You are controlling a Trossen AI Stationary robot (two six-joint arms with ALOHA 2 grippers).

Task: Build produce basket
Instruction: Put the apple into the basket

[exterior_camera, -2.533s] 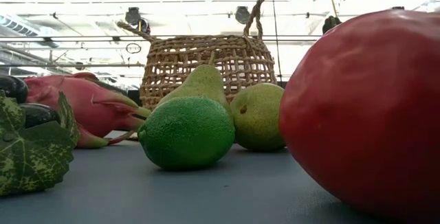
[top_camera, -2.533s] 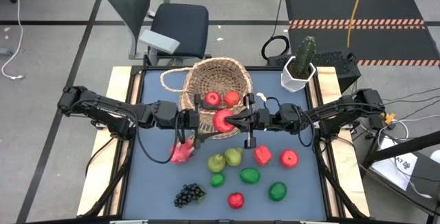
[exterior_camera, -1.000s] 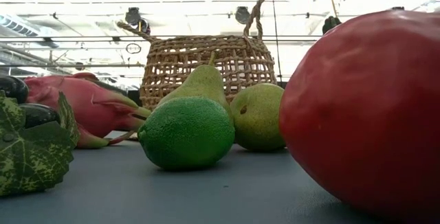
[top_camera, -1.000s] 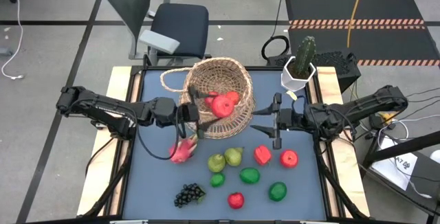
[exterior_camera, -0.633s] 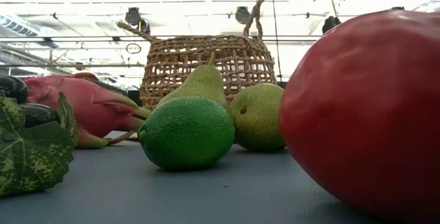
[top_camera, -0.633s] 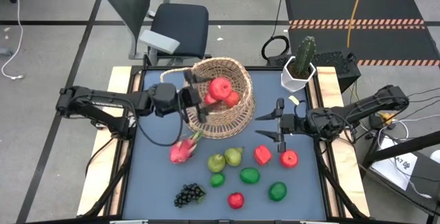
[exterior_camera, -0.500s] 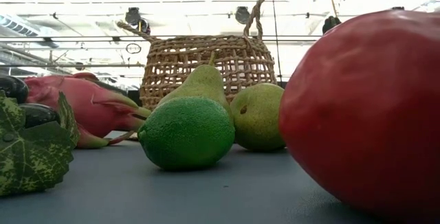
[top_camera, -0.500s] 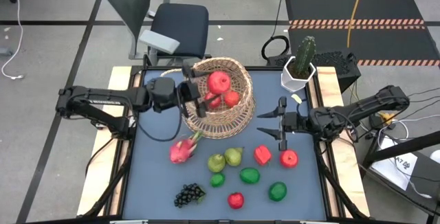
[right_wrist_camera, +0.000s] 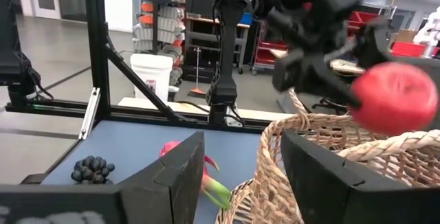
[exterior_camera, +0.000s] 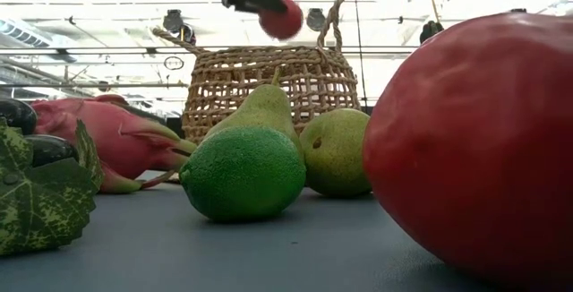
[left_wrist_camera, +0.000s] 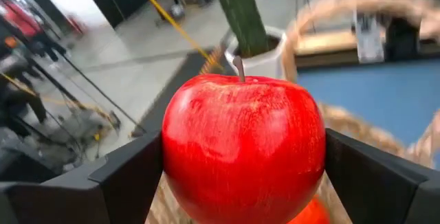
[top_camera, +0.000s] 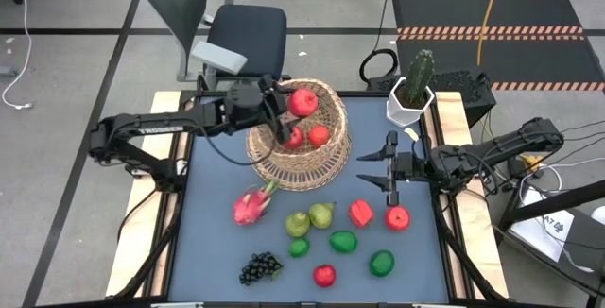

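Observation:
The woven wicker basket (top_camera: 301, 147) stands at the table's far middle with two red fruits (top_camera: 306, 137) inside. My left gripper (top_camera: 291, 106) reaches in from the left and is shut on a red apple (top_camera: 302, 101), held above the basket's far rim. My right gripper (top_camera: 371, 169) hovers open to the right of the basket with nothing between its fingers. The other produce lies on the blue table nearer the front: a dragon fruit (top_camera: 250, 204), two pears (top_camera: 310, 219), green and red rounds (top_camera: 343, 242) and a grape bunch (top_camera: 259, 268). My left gripper pinches the apple's two opposite sides (left_wrist_camera: 180, 157) between its two fingers (left_wrist_camera: 127, 179). The fingers come nearly level from the table's left. The apple sits upright with its stem (left_wrist_camera: 238, 66) up, lifted clear above the basket.
A white pot with a cactus (top_camera: 412, 93) stands at the table's far right corner. The basket's looped handle (top_camera: 236, 108) sticks out toward the far left, under my left arm. An office chair (top_camera: 241, 34) stands beyond the far edge.
My left gripper has carried the apple from over the basket's near side toward the table's far edge, swinging round so the arm now reaches in from the far left. The apple stays gripped and upright. My right gripper has drawn back a little toward the right edge.

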